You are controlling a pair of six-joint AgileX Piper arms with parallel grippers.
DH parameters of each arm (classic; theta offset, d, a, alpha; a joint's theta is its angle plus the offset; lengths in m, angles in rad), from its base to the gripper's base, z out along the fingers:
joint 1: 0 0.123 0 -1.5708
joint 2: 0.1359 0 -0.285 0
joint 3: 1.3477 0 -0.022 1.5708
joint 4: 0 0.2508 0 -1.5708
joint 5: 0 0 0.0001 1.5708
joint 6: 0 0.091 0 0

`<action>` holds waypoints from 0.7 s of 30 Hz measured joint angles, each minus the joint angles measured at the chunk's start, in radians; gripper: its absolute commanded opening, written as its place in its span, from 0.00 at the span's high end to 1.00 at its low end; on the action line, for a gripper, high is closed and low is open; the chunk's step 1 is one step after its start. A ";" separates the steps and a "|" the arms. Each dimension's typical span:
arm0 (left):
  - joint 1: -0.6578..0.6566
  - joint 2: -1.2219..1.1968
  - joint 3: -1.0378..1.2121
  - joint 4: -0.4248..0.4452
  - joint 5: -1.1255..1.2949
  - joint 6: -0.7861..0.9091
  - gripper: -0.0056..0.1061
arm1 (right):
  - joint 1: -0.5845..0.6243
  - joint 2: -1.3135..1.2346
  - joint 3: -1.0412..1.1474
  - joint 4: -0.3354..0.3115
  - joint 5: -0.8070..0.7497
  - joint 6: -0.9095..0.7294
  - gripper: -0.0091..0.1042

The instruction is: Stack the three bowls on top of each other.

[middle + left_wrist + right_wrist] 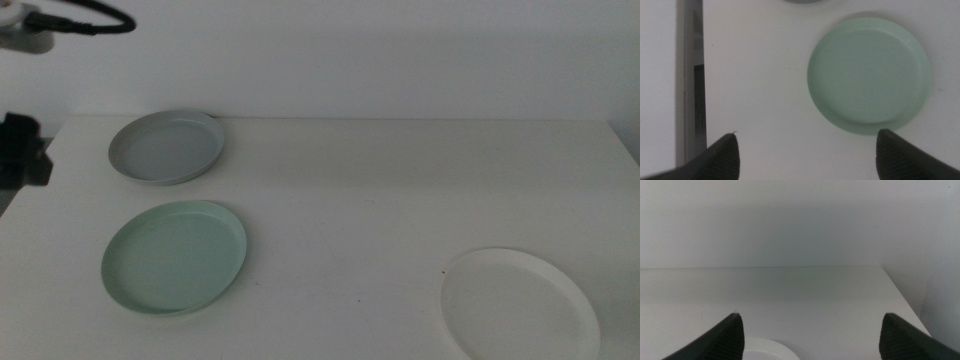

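Three bowls lie apart on the white table [380, 200]. The light grey bowl [166, 146] sits at the back left, the mint green bowl [174, 257] in front of it, and the white bowl [518, 305] at the front right. My left gripper [807, 150] hangs open above the table's left side, with the mint green bowl [869, 75] just beyond its jaws and a sliver of the grey bowl [802, 1] past that. My right gripper [810, 332] is open too, over the near rim of the white bowl [767, 350]. Only part of my left gripper shows in the middle view.
The table's left edge [702, 75] runs close beside my left gripper. A white wall [400, 50] stands behind the table. My dark left gripper and its black cable [80, 20] hang over the table's far left.
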 measured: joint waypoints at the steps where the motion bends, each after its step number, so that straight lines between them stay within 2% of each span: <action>1: 0.011 0.023 -0.013 -0.008 -0.004 0.016 0.11 | 0.000 0.000 0.000 0.000 0.000 0.000 0.11; 9: 0.158 0.212 -0.073 -0.161 -0.028 0.144 0.11 | 0.000 0.000 0.000 0.000 0.000 0.000 0.11; 21: 0.176 0.486 -0.073 -0.213 -0.071 0.172 0.11 | 0.000 0.000 0.000 0.000 0.000 0.000 0.11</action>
